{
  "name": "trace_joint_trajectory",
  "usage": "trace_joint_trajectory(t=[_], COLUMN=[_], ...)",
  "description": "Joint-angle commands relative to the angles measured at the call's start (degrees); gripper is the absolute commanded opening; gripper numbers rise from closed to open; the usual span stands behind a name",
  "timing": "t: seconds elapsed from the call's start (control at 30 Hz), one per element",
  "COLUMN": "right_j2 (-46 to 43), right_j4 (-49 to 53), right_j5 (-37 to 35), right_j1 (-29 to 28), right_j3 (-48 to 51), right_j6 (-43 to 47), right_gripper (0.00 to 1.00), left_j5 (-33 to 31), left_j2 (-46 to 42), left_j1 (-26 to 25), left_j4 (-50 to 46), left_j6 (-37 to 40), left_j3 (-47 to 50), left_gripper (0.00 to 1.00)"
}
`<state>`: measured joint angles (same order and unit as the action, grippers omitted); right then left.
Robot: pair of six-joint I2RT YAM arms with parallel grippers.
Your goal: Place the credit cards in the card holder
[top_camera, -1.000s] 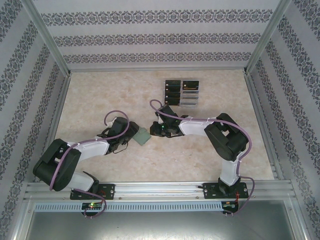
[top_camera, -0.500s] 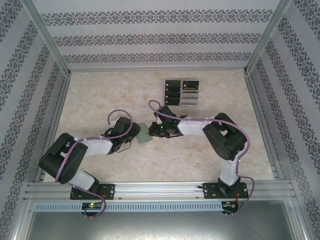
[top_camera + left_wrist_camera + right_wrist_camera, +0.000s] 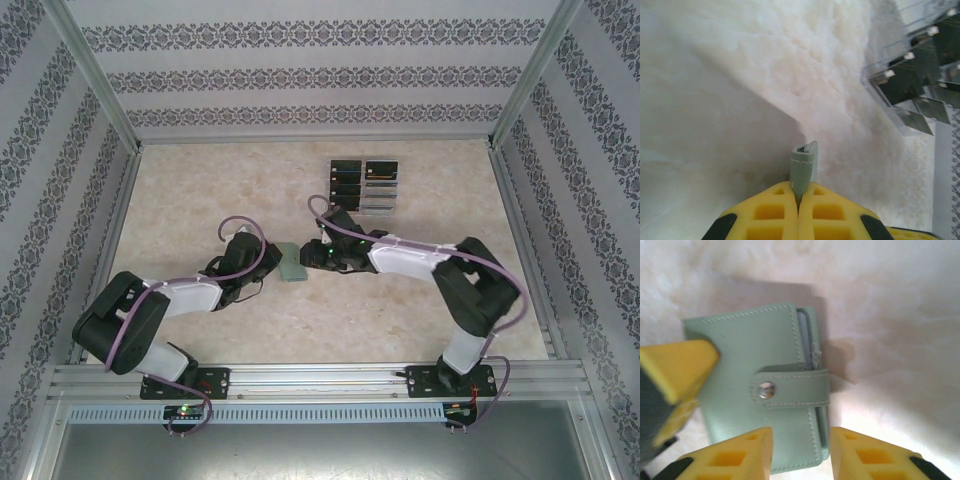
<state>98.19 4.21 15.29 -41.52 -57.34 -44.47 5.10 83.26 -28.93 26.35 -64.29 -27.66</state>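
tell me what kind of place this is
Probably a robot test cell, not a home: aluminium frame, wallpapered walls, left arm and right arm bolted to a rail at the table edge.

Pale marble-patterned tabletop (image 3: 190, 190) lies bare along its left, right and near stretches, giving open passage. At far centre a clear plastic slotted rack (image 3: 362, 187) of thin black cards (image 3: 347, 168) stands in the way. Mid-table both arms crowd a small sage-green folding wallet (image 3: 291, 264): left gripper (image 3: 799, 192) clamped on its edge, right gripper (image 3: 801, 440) spread beside its snap tab. Patterned walls (image 3: 40, 200) close three sides
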Motion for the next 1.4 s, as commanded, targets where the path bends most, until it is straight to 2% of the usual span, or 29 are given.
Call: trace_joint_trajectory(t=[0.0,0.23,0.8,0.97,1.23,1.37], right_j2=[-5.58,-8.3,-2.67,-1.86,-3.13,-5.05], right_j4=[3.18,6.95,9.43,10.34,10.56,10.62], right_j5=[-4.1,-7.63,-12.42,-14.2,-15.02,-15.03], right_j1=[-0.86,-3.55,-5.42,-5.56,-5.46,-4.68], right_j3=[0.7,-2.67,-7.05,-6.97,-5.36,-3.4], right_j6=[1.07,1.95,3.71,4.16,4.65,5.0], right_gripper=[0.41,0.47,0.46,0.38,0.01,0.0], left_j5=[3.15,5.66,5.66,5.39,4.48,3.69], left_j2=[-3.16,-6.56,-8.76,-9.29,-9.72,-9.95], left_j1=[-0.7,-1.35,-2.95,-3.25,-3.53,-3.7], left_j4=[3.08,3.17,3.8,3.58,2.68,2.19], left_j6=[5.01,5.74,3.91,3.83,3.98,3.99], left_j3=[-0.54,-1.79,-3.11,-3.51,-3.69,-3.49], left_gripper=[0.0,0.0,0.0,0.0,0.0,0.0])
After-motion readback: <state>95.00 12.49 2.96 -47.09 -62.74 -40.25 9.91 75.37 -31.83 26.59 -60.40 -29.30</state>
